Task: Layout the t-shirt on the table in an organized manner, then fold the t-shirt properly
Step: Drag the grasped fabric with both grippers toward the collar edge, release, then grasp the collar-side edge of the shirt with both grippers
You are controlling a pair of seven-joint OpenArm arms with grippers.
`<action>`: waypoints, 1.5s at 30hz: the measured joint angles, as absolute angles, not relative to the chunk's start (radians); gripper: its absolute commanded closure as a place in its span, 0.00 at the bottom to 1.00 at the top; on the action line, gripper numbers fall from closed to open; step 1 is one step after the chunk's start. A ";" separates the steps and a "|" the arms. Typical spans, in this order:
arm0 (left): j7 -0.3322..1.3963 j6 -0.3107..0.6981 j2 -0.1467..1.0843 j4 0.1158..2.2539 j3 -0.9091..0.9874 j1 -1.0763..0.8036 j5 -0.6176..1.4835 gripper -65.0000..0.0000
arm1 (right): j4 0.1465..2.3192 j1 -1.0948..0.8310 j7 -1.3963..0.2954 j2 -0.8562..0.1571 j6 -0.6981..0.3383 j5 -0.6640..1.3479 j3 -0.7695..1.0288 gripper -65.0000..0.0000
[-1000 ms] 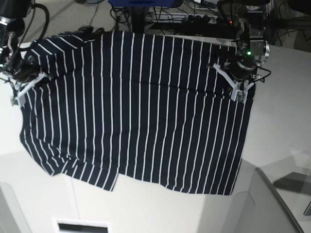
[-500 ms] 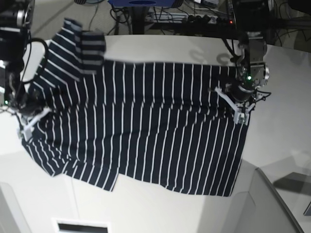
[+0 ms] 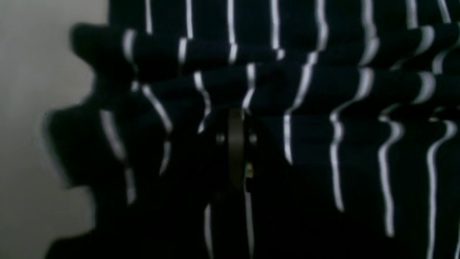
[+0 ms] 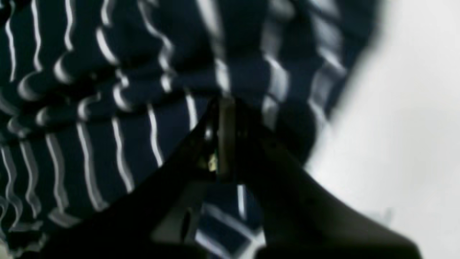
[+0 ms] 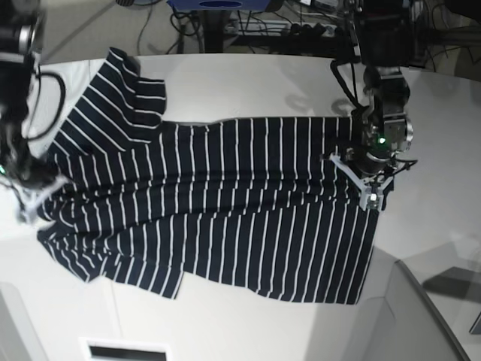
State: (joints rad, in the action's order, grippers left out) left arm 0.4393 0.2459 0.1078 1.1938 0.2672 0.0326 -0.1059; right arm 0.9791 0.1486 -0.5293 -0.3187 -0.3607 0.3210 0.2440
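Here both arms reached down at the shirt's ends, left hand [image 5: 370, 194] and right hand [image 5: 30, 201] each pinching the t-shirt [image 5: 218, 210], spread across the off-white bench [image 5: 248, 83]; cables [image 5: 278, 26] lay behind.

The striped t-shirt [image 5: 218, 203] lies spread across the pale bench [image 5: 248, 83], one sleeve splayed toward the far corner. The left end effector [image 5: 370, 188] pinches its edge on one side, the right end effector [image 5: 31, 197] clamps the opposite edge. Cables clutter the floor behind.
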 measured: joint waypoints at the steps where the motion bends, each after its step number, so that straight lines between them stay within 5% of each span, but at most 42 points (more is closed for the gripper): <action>1: 0.456 0.247 0.109 1.237 0.269 0.013 -0.104 1.00 | 1.079 0.093 -0.563 -0.313 -0.352 0.318 0.281 0.95; 4: 0.529 0.251 0.110 1.385 0.297 -0.050 -0.104 1.00 | 1.330 -0.033 -0.641 -0.254 -0.360 0.301 0.391 0.70; 7: 0.547 0.256 0.083 1.532 0.389 -0.120 -0.104 0.99 | 1.531 -0.123 -0.705 -0.163 -0.485 0.325 0.503 0.37; 10: 0.538 0.257 0.084 1.622 0.473 -0.185 -0.105 0.80 | 1.604 -0.205 -0.748 -0.077 -0.635 0.329 0.627 0.22; 16: 0.550 0.264 0.125 1.621 0.560 -0.301 0.072 0.56 | 1.547 -0.324 -0.804 0.010 -0.692 0.302 0.764 0.23; 22: 0.546 0.253 0.234 1.617 0.584 -0.415 0.329 0.56 | 1.452 -0.318 -0.803 0.008 -0.693 0.315 0.764 0.27; 45: 0.543 0.258 0.224 1.602 0.578 -0.430 0.341 0.57 | 1.469 -0.333 -0.815 0.057 -0.697 0.337 0.669 0.27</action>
State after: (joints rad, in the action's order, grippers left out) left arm 0.5430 0.2577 0.2237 1.6020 0.5781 -0.4305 0.3412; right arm 1.4693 -0.3328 -0.8150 0.0574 -0.6971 0.3374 0.6693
